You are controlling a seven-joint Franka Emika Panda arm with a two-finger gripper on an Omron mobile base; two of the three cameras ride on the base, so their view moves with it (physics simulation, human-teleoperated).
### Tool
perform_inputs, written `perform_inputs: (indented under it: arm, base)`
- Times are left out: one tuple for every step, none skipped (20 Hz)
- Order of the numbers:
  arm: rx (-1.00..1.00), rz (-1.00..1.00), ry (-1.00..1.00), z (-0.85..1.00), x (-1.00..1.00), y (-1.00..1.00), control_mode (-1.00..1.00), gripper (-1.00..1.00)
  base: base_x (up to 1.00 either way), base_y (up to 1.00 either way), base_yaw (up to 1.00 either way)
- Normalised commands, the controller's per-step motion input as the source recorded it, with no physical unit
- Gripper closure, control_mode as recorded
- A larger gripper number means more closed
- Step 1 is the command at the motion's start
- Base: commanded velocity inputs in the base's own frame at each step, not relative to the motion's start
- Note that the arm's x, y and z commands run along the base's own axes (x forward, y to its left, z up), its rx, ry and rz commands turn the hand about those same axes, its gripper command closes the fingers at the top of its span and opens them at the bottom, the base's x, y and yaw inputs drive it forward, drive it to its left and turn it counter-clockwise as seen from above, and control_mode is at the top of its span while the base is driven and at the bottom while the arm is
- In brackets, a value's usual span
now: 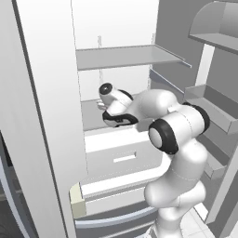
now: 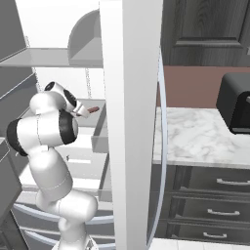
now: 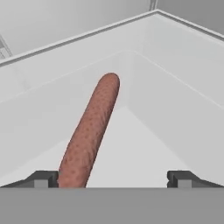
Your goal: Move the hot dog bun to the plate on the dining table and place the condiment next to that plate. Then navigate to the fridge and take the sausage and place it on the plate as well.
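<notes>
A long reddish-brown sausage (image 3: 92, 127) lies on a white shelf inside the open fridge (image 1: 125, 56), its far end pointing into the back corner. My gripper (image 3: 113, 177) is open just in front of it. The sausage's near end sits between the jaws, close to the left fingertip (image 3: 41, 178) and well apart from the right one (image 3: 183, 178). Nothing is gripped. In the right base view the sausage (image 2: 93, 111) shows just past the hand (image 2: 78, 111). In the left base view the arm's wrist (image 1: 114, 100) reaches into the fridge. The hot dog bun, condiment, plate and dining table are out of view.
The shelf's white walls (image 3: 175, 100) close in behind and to the right of the sausage. Another shelf (image 1: 125, 56) hangs above the hand, and drawers (image 1: 123, 158) sit below. The fridge door (image 2: 129, 97) stands to the right, and beyond it a marble counter (image 2: 195, 136) carries a dark appliance (image 2: 237, 102).
</notes>
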Motion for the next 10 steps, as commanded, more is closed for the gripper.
perform_inputs:
  arm:
    - [0.00,-0.02,0.00,0.01,0.00,0.00,-1.00,-1.00]
    - [0.00,-0.01,-0.04,0.19,-0.04,0.00,-1.00,-1.00]
    - [0.00,0.00,-0.08,0.24,-0.09,0.00,-1.00,-1.00]
    - [0.00,0.00,-0.12,0.30,-0.23,0.00,-1.00,-1.00]
    - [0.00,0.00,-0.14,0.34,-0.26,0.00,-1.00,-1.00]
    - [0.01,0.00,-0.13,0.33,-0.16,0.00,-1.00,-1.00]
    - [0.01,0.00,-0.12,0.28,-0.09,0.00,-1.00,-1.00]
    - [0.01,0.00,-0.10,0.22,0.00,0.00,-1.00,-1.00]
    - [0.01,0.00,-0.09,0.16,0.00,0.00,-1.00,-1.00]
    - [0.01,0.00,-0.08,0.11,0.00,0.00,-1.00,-1.00]
  base:
    - [0.00,0.00,0.00]
    - [0.00,0.00,0.00]
    - [0.00,0.00,0.00]
    - [0.00,0.00,0.00]
    - [0.00,0.00,0.00]
    - [0.00,0.00,0.00]
    - [0.00,0.00,0.00]
    - [0.00,0.00,0.00]
    - [0.00,0.00,0.00]
    - [0.00,0.00,0.00]
